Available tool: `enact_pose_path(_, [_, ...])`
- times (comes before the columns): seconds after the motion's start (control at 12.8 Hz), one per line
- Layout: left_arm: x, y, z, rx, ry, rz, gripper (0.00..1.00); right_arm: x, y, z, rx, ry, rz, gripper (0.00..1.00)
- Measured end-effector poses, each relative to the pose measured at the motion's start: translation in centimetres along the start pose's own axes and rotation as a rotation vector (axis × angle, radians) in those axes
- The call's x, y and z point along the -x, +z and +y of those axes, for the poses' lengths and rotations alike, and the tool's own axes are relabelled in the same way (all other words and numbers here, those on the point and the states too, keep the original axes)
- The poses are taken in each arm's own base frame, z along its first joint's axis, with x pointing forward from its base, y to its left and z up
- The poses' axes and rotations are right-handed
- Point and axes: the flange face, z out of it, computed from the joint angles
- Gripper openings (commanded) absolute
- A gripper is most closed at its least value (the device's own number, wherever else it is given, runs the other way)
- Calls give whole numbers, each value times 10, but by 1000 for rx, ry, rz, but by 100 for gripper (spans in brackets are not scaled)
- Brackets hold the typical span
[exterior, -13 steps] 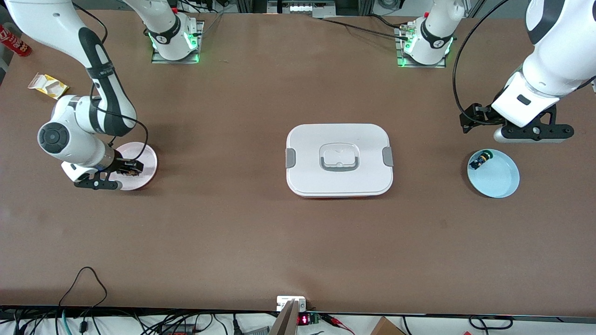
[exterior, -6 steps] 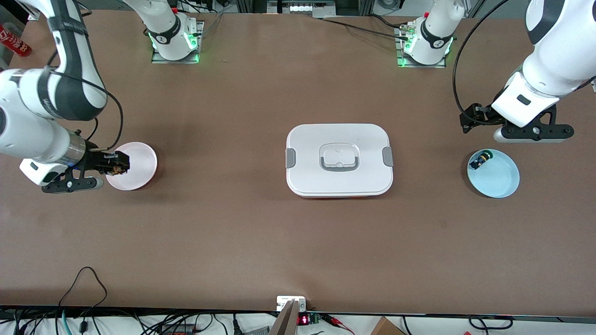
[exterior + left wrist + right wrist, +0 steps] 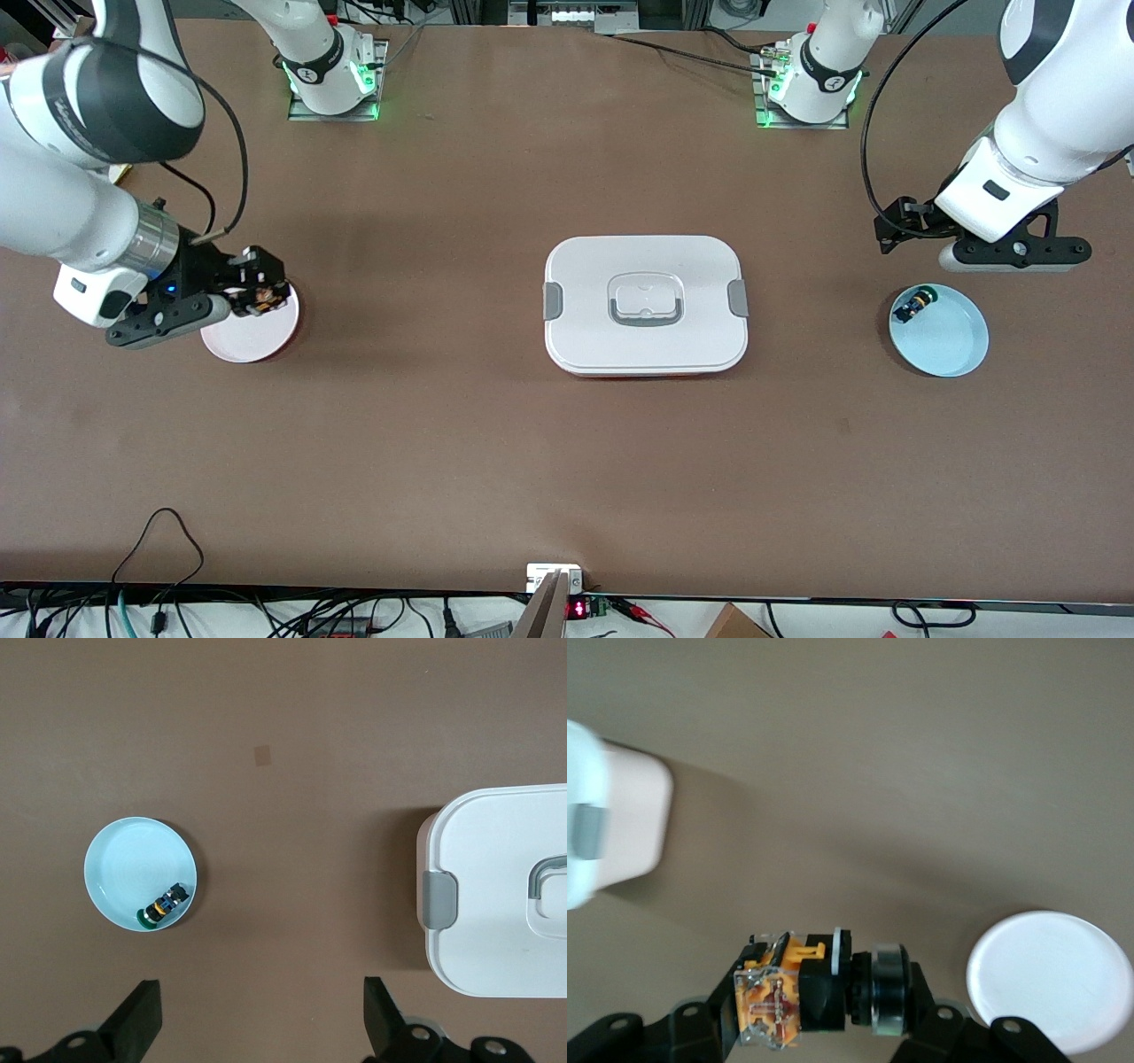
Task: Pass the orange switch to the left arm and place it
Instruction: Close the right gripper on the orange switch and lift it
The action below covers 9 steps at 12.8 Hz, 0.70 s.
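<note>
My right gripper (image 3: 258, 298) is shut on the orange switch (image 3: 260, 295) and holds it in the air over the edge of a pink plate (image 3: 251, 335) at the right arm's end of the table. In the right wrist view the orange switch (image 3: 772, 999) lies crosswise between the jaws of the right gripper (image 3: 824, 999), with its tan-orange block at one end and its black cylinder at the other. The white box (image 3: 645, 306) sits at mid-table, its grey-clipped end showing as the box (image 3: 586, 819). My left gripper (image 3: 1012, 255) waits open above the table beside a blue plate (image 3: 948, 341).
The blue plate (image 3: 133, 864) holds a small black switch (image 3: 165, 903) with blue and green parts. The box's end (image 3: 496, 895) shows in the left wrist view, and the left gripper (image 3: 261, 1014) has bare table under it. The pink plate (image 3: 1050, 979) is bare. Cables run along the table's near edge.
The right arm has risen from the pink plate with the orange switch in its gripper and shifted slightly toward the box. The left arm has not moved.
</note>
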Motion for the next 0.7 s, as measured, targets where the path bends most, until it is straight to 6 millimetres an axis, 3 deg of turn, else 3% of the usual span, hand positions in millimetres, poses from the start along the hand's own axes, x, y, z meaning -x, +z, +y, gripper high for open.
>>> enact_pose_path(0.31, [0,0,2,0,3,0,100,-1,-18,-18,-131,-286,100,26])
enact_pose_path(0.55, [1,0,5,0,8,1,100,-9,-11,-36,-269,-537,207,26])
enact_pose_path(0.7, [3,-6,20,35,25,5,100,-15,1,-47,-326,-659,245,26])
